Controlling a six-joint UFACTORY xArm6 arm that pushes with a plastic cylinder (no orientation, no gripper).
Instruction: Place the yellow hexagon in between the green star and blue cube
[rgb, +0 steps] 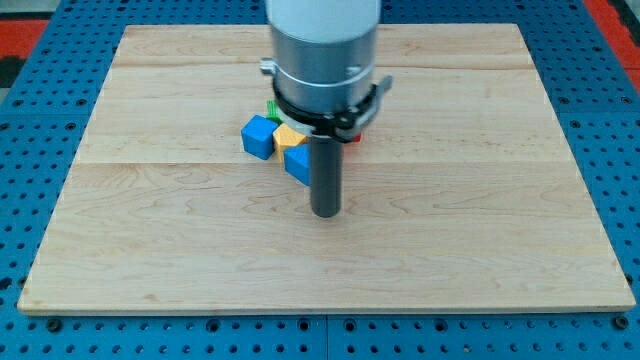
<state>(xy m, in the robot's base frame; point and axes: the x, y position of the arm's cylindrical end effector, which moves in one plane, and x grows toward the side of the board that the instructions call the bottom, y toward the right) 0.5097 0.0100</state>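
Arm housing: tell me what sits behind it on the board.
Behind the arm housing, only slivers show: a green block at its left edge and a red block at its right. Their shapes are covered. The yellow block and two blue blocks lie left of my tip.

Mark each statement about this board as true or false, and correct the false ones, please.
1. My tip is toward the view's bottom from the cluster of blocks. True.
2. The blue cube lies at the view's right of the yellow block. False: it lies at the view's left of it.
3. A second blue block sits beside the rod, at its left in the view. True.
4. The green block is fully visible. False: only a small part shows beside the arm's body.
5. The blocks are spread over the whole wooden board. False: they are clustered near the middle.
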